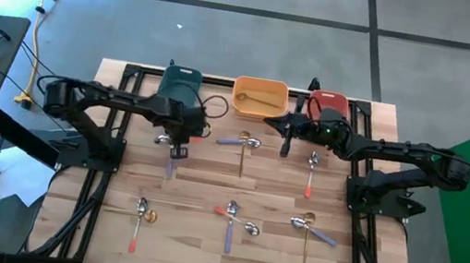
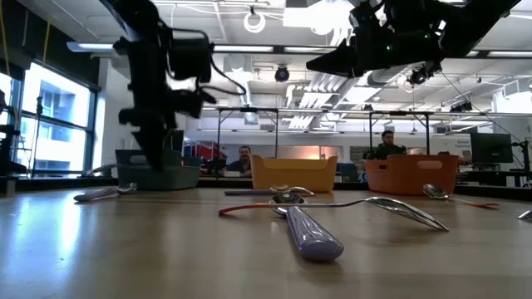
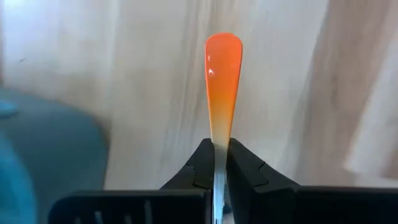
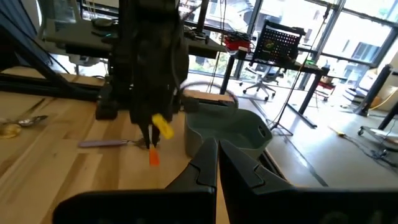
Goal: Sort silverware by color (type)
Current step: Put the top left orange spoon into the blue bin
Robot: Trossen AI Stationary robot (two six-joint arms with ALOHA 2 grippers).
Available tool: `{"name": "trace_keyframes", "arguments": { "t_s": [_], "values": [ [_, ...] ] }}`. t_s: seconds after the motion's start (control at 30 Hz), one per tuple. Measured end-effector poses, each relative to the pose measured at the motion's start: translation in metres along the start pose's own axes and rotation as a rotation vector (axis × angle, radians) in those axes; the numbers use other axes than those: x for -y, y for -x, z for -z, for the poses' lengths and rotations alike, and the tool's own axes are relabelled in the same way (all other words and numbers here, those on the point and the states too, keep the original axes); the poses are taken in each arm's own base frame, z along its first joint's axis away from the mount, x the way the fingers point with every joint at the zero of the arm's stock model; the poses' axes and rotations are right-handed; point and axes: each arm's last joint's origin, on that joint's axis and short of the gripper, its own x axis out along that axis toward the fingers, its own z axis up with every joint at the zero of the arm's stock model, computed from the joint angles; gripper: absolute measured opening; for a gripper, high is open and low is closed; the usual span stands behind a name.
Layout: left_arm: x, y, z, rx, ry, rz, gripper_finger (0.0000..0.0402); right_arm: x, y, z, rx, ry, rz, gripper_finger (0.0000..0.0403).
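Silverware lies scattered over the wooden table, while one piece, a red-handled spoon, is off the surface, clamped between the fingers of the left gripper with its orange-red handle sticking out past the fingertips. From above, the left gripper hangs over the far left part of the table, just in front of the teal bin, and a purple-handled spoon lies on the wood right by it. The right gripper is raised over the far middle of the table, between the orange bin and the red bin; its fingers are pressed together with nothing between them. One gold utensil rests inside the orange bin. Just in front of that bin lies a small cluster of two crossed spoons, and to its right a red-handled one lies alone. Along the near side sit three more groups: on the left, in the middle and on the right, each with pieces crossing one another. In the low view the purple handle of a spoon points toward the camera, and two people sit in the room behind the bins.
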Motion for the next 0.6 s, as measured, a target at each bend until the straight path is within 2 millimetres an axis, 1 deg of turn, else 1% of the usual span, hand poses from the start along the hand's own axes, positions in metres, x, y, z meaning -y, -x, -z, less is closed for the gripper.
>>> {"name": "trace_keyframes", "arguments": {
  "t_s": [0.07,0.13,0.2,0.33,0.5,0.6],
  "values": [
    [-0.006,0.014,-0.003,0.023,0.035,-0.002,0.0006,0.001,0.000,0.000,0.001,0.013,0.003,0.0000],
    [-0.016,0.033,-0.007,0.074,0.099,-0.014,0.0006,0.002,0.000,0.000,0.005,0.031,0.009,0.0000],
    [-0.029,0.048,-0.008,0.110,0.171,-0.028,0.0006,0.002,0.000,0.000,0.005,0.034,0.011,0.0000],
    [-0.059,0.072,-0.007,0.183,0.289,-0.058,0.0005,0.006,0.003,-0.002,0.015,0.059,0.026,0.0000],
    [-0.102,0.087,-0.002,0.244,0.435,-0.105,0.0005,0.011,0.005,-0.004,0.026,0.063,0.050,0.0000],
    [-0.134,0.086,-0.001,0.299,0.550,-0.155,0.0005,0.016,0.006,-0.003,0.022,0.063,0.069,0.0000]
  ]
}}
